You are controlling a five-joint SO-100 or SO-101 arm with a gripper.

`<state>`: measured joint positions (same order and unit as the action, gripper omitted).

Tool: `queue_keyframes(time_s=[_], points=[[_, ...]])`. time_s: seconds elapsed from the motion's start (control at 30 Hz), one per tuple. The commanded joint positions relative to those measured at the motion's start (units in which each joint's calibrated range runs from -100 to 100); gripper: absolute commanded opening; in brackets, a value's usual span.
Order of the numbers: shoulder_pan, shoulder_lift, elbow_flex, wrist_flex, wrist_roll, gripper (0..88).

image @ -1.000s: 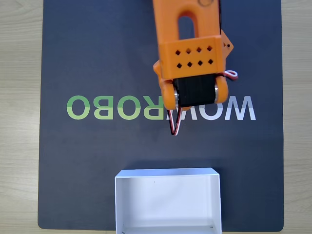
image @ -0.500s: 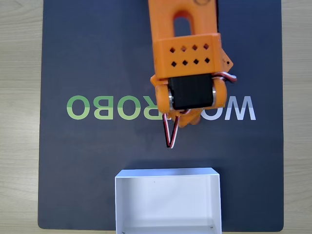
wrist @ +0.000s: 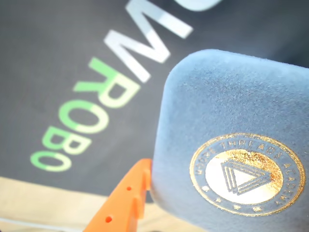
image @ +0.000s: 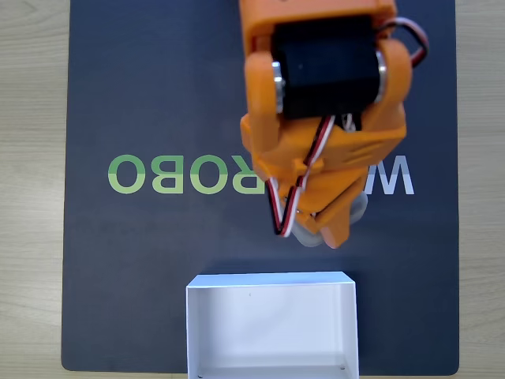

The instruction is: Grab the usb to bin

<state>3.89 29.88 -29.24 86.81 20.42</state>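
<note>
The usb [wrist: 231, 121] is a grey rounded pad with a gold triangle emblem. It looms close in the wrist view, held up off the dark mat, with an orange finger [wrist: 126, 203] against its lower left edge. In the fixed view, grey edges of the usb [image: 311, 238] peek out beneath the orange gripper [image: 323, 230], which is shut on it and points down the picture toward the bin. The bin [image: 271, 286], a white open-top box, sits at the bottom centre, a short gap below the gripper tip. Its inside looks bare.
A dark mat [image: 142, 95] with green and white lettering covers most of the light wooden table [image: 31, 197]. The arm's orange body and black servo [image: 327, 67] fill the upper middle of the fixed view. Bare mat lies to either side of the bin.
The arm has risen toward the camera and swung its gripper end down the picture toward the bin. The gripper and the pad's edges now show below the servo.
</note>
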Motion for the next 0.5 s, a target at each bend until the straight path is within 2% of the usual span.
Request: queue_keyframes(time_s=[0.0, 0.23, 0.47], points=[[0.82, -10.25, -2.38, -3.05, -0.02, 0.9], [2.59, -21.87, -2.29, -8.81, -0.55, 0.9], [3.94, -31.02, 1.5, -9.07, -0.55, 0.9]])
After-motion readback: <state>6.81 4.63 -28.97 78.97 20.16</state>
